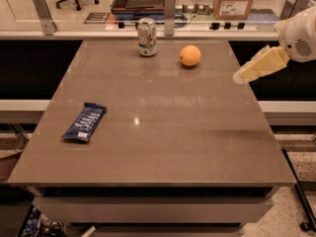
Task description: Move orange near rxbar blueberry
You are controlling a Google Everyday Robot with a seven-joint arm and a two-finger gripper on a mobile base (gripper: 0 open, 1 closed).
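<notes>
The orange sits at the back of the brown table, right of centre. The rxbar blueberry, a dark blue wrapper with white lettering, lies flat near the table's left edge, far from the orange. My gripper reaches in from the right on a white arm. It hangs above the table's right side, to the right of and in front of the orange, not touching it. It holds nothing.
A white-green drink can stands at the back of the table, left of the orange. Behind the table runs a counter with a glass partition and posts. A cardboard box stands beyond.
</notes>
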